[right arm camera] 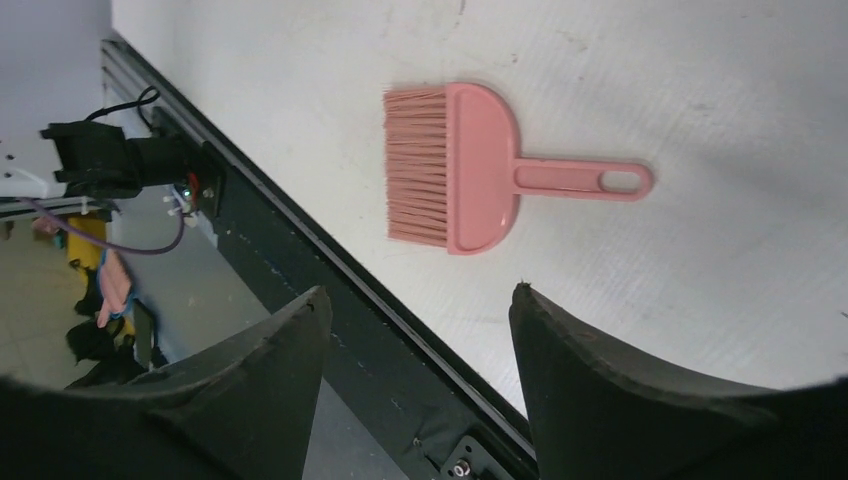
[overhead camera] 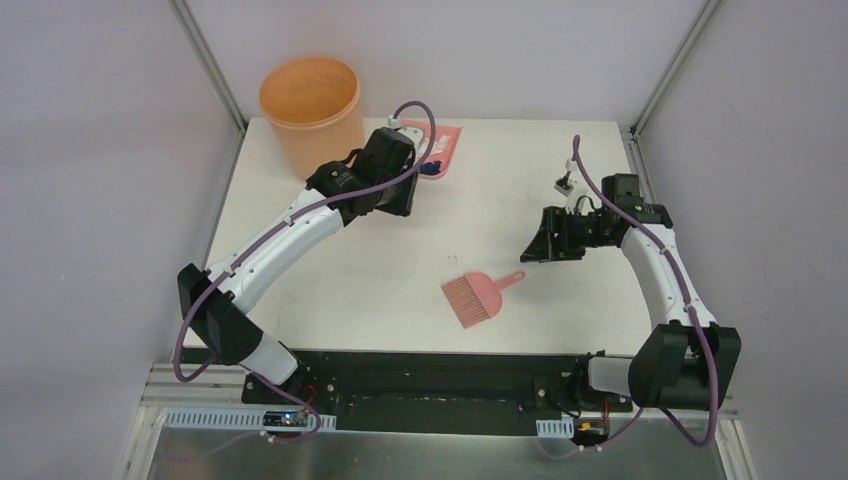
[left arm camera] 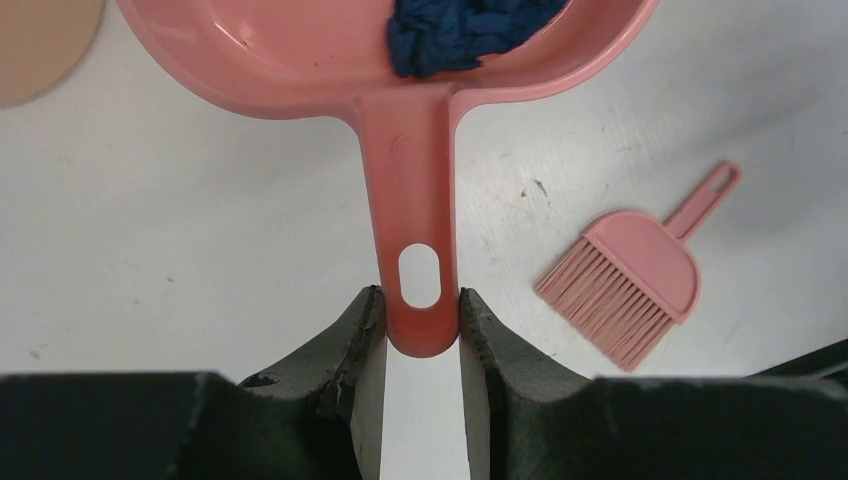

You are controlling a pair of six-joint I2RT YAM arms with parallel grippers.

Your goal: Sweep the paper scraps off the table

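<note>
From above, the white worktop (overhead camera: 400, 270) carries an orange bucket (overhead camera: 310, 105) at the upper left of the frame. Just right of it lies a salmon-pink dustpan (overhead camera: 445, 140). The left fingers (overhead camera: 415, 172) reach to the dustpan's near end. A dark blue paper scrap (overhead camera: 432, 168) shows at that end. The right fingers (overhead camera: 535, 245) hang over the right half of the frame, pointing left. A pink hand brush (overhead camera: 480, 298) lies on the worktop below them in the frame, apart from them.

In the left wrist view, the left fingers (left arm camera: 370, 330) are clamped on the tip of the dustpan's handle, one on each side of it. The dustpan (left arm camera: 300, 50) fills the top of the frame. The dark blue paper scrap (left arm camera: 460, 35) sits inside it at upper centre. The brush (left arm camera: 625, 285) lies at the right, bristles toward the lower left. The bucket's rim (left arm camera: 40, 40) shows in the upper left corner.

In the right wrist view, the right fingers (right arm camera: 300, 330) stand wide apart with nothing between them. The brush (right arm camera: 460, 170) lies flat above them in the frame, untouched, its handle pointing right.
</note>
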